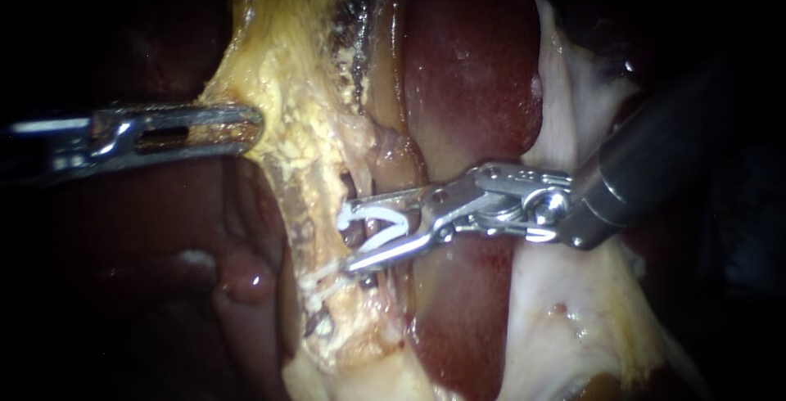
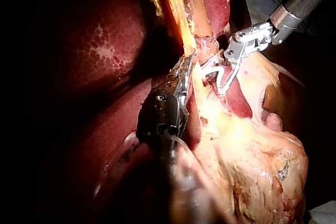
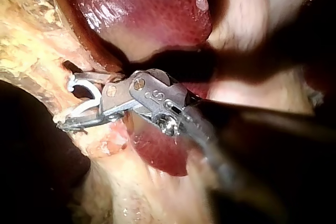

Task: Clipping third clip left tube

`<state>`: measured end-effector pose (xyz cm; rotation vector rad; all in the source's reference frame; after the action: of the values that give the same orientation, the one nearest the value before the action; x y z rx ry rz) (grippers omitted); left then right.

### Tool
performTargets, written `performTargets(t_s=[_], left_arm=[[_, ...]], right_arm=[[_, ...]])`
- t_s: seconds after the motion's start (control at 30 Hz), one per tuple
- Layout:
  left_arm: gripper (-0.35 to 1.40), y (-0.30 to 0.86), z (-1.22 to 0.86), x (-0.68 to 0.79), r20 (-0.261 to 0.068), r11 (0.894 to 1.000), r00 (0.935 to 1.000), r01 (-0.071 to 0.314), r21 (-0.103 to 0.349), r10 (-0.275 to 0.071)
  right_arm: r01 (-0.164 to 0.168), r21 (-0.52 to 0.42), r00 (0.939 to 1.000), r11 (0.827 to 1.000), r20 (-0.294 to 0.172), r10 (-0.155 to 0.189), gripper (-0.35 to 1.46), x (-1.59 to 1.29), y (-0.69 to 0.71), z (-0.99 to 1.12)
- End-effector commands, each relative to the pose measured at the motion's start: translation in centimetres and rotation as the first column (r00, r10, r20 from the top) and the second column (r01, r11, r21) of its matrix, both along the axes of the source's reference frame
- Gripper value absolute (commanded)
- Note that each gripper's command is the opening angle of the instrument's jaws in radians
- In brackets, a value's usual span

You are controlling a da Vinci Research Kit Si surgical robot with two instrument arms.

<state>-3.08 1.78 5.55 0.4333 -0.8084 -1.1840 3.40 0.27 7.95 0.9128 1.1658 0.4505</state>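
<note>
My right instrument [image 1: 354, 236] comes in from the right, its jaws standing apart with a white clip [image 1: 378, 214] held between them. The clip's two legs point at, but are not yet around, the yellowish left tube that runs through yellow fatty tissue [image 1: 299, 98]. In the right wrist view the clip [image 3: 79, 81] sits between the jaws of that instrument [image 3: 68, 103] against the fatty strip. My left instrument [image 1: 254, 127] reaches in from the left, jaws shut on the edge of the yellow tissue. The left wrist view shows it [image 2: 187, 65] gripping that strip, with my right instrument [image 2: 212, 82] and the clip [image 2: 210, 71] just beyond.
Dark red liver [image 1: 471, 82] lies behind the right instrument's jaws. Pale, glistening tissue [image 1: 565, 319] spreads under its shaft. A whitish streak [image 1: 323, 285] crosses the fatty strip just below the clip. Darker red tissue [image 1: 246, 278] fills the lower left.
</note>
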Motion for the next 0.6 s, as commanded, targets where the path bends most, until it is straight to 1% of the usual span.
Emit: performTargets(t_s=[0.03,0.17,0.3,0.43,0.5,0.6], left_arm=[[-0.35,0.00,0.00,0.00,0.000,1.000,1.0000,0.000,0.000,0.000],[-0.35,0.00,0.00,0.01,0.000,1.000,1.0000,0.000,0.000,0.000],[-0.35,0.00,0.00,0.01,0.000,1.000,1.0000,0.000,0.000,0.000],[-0.35,-0.01,0.00,0.02,0.000,1.000,1.0000,-0.001,0.000,0.001],[-0.35,0.00,0.01,0.03,0.001,1.000,1.0000,-0.002,0.000,0.002],[-0.35,0.00,0.02,0.03,0.001,1.000,1.0000,-0.002,0.000,0.002]], right_arm=[[0.002,-0.001,1.0000,1.000,-0.001,-0.002,0.59,0.01,-0.01,0.01],[0.016,-0.001,0.9999,1.000,-0.007,-0.016,0.59,0.07,-0.03,0.03],[0.033,0.009,0.9986,0.999,-0.041,-0.033,0.59,0.08,-0.05,0.04],[0.045,0.037,0.9942,0.998,-0.100,-0.041,0.59,0.03,-0.03,-0.02],[0.050,0.053,0.9922,0.997,-0.117,-0.043,0.59,0.01,-0.01,-0.05],[0.057,0.087,0.9861,0.995,-0.161,-0.043,0.59,0.01,-0.01,-0.10]])
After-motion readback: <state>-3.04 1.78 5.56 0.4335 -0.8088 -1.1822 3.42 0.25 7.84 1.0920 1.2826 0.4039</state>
